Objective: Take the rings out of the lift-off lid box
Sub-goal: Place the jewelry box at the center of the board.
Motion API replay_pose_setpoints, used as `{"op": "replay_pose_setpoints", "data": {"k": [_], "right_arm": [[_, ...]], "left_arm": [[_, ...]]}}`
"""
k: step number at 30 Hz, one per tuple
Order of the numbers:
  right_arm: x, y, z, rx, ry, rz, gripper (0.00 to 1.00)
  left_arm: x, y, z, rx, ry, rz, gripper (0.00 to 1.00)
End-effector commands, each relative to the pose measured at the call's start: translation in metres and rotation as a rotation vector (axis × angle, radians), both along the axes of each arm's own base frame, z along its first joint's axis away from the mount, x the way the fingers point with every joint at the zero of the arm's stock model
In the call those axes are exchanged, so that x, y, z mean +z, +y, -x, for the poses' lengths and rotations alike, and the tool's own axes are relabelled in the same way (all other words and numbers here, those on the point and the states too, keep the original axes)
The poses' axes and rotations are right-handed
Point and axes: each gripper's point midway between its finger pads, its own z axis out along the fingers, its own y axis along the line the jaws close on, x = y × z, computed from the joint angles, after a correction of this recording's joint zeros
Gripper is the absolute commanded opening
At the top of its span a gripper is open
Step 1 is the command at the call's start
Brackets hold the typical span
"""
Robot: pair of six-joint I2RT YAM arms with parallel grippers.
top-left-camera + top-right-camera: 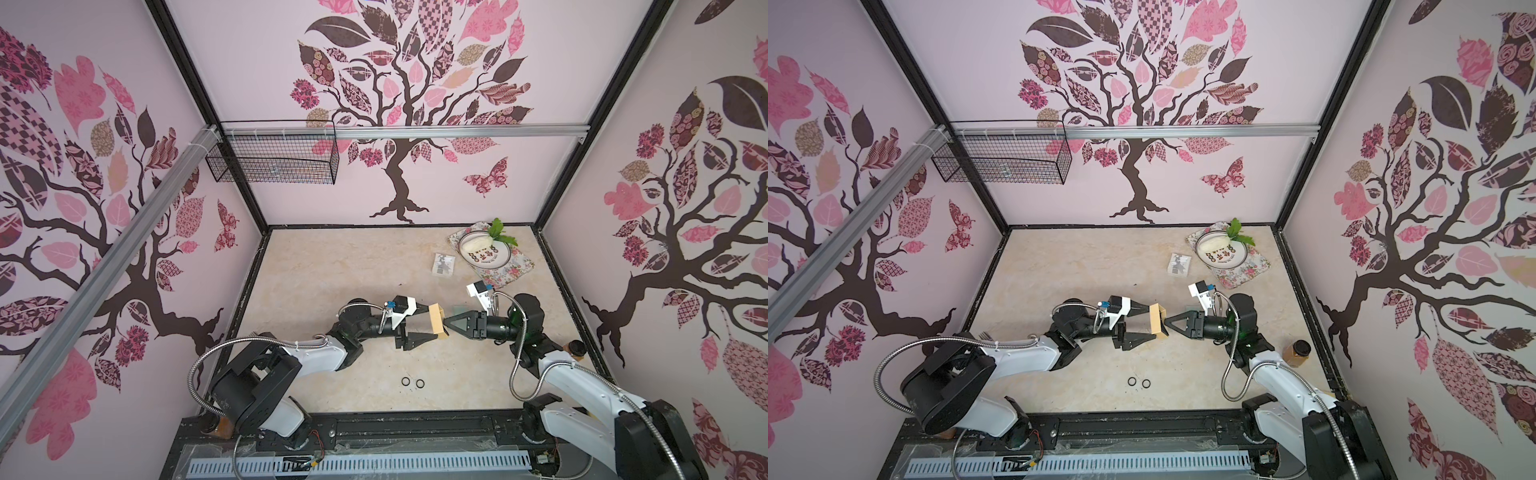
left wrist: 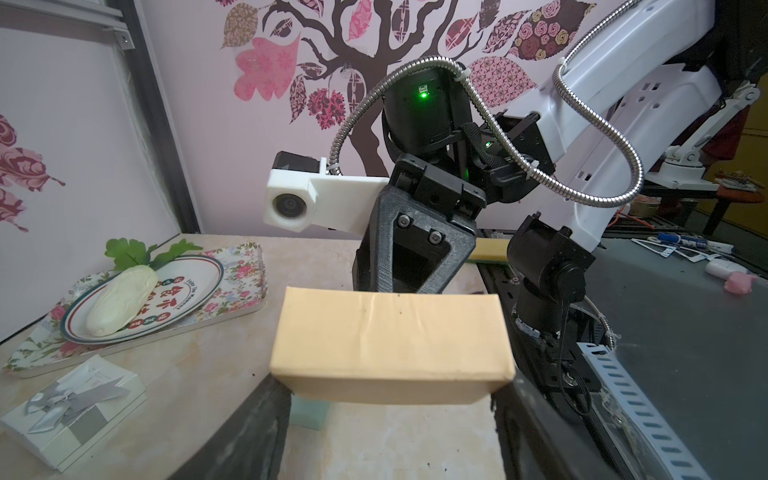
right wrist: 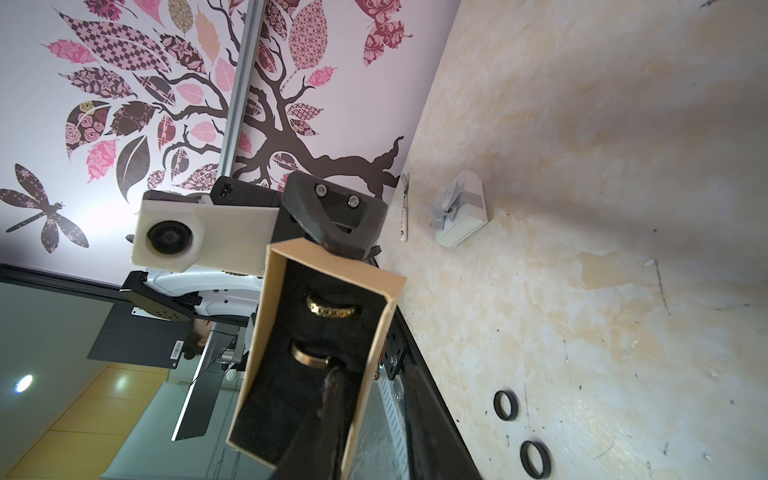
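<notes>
Two hands at one box (image 2: 390,332). Left hand (image 1: 433,323): clamped on box, open face tipped toward right hand (image 1: 449,323). Right hand: spread cannot be told, finger (image 3: 328,399) inside. Two gold rings (image 3: 331,309) sit in foam (image 3: 270,374); two black rings (image 1: 405,381) lie on worktop (image 1: 332,270). Probably light, stiff, slippery; pinch across the band.

Floral tray (image 1: 509,272), plate (image 1: 494,261), white gift box (image 1: 444,264), amber jar (image 1: 1296,352).

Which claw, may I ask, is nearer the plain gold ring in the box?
Right. The right claw reaches inside the box, at the ring; the left claw grips the box's outer sides.
</notes>
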Motion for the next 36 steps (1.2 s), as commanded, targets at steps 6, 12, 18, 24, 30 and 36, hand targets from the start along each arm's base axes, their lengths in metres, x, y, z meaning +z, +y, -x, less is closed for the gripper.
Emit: {"op": "replay_pose_setpoints", "data": {"k": [6,12,18,24,30,36], "right_arm": [[0.013,0.008,-0.009,-0.011,0.006,-0.02,0.18],[0.014,0.013,-0.009,0.001,0.011,-0.025,0.14],[0.016,0.014,-0.01,0.001,0.006,-0.027,0.0],[0.0,0.004,-0.025,-0.083,-0.049,0.178,0.0],[-0.043,-0.037,-0.058,-0.251,-0.149,0.722,0.0],[-0.074,-0.024,-0.071,-0.19,-0.26,1.069,0.0]], "left_arm": [[0.015,-0.006,0.0,-0.024,-0.025,0.035,0.71],[0.014,-0.007,0.001,-0.029,-0.022,0.033,0.71],[0.014,-0.008,0.001,-0.033,-0.021,0.033,0.71],[0.012,0.004,-0.001,0.049,-0.025,0.033,0.92],[0.005,0.068,-0.007,0.306,0.028,-0.051,0.98],[0.001,0.11,-0.003,0.598,-0.004,-0.186,0.98]]}}
